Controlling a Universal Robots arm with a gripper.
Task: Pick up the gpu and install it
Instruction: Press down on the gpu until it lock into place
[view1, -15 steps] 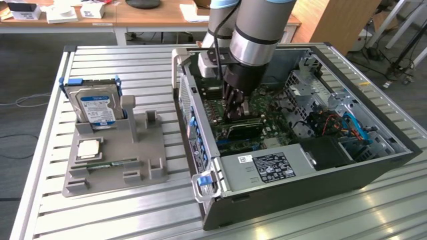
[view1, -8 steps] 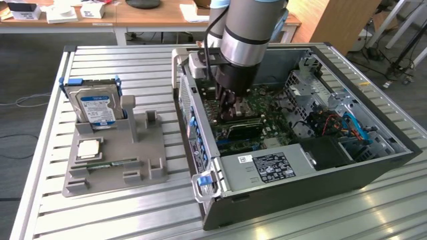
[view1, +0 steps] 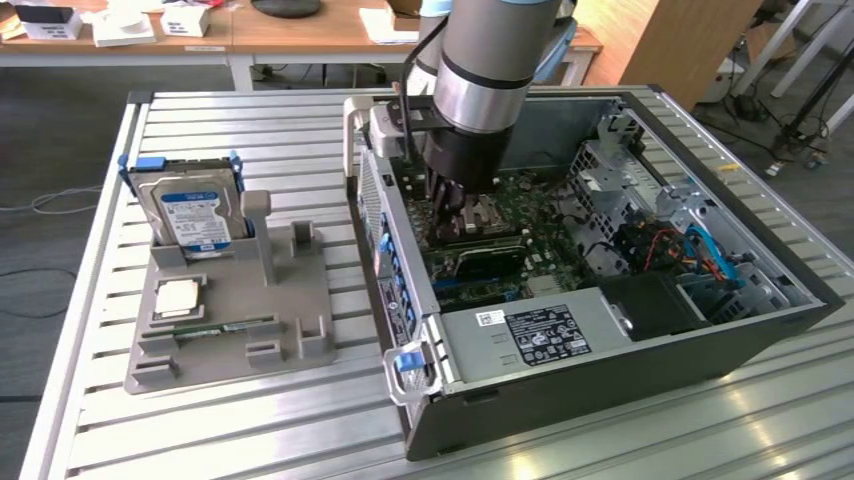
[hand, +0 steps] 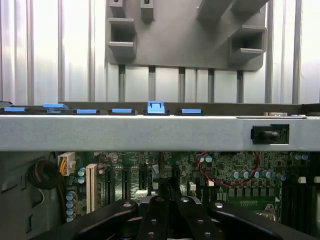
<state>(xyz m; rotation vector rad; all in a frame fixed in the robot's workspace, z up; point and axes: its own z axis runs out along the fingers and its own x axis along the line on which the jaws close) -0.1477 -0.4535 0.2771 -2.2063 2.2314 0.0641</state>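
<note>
While its fingers are pressed together, the claw reaches into the open computer case, above the motherboard.

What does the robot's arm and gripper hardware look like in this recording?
The arm is a thick grey cylinder ending in a polished silver metal band above a black wrist section. A light grey box-shaped module is mounted at its side, on the exterior view's left. The gripper below is black; in the wrist view its fingers are matte black angular links dotted with round silver fasteners.
</note>
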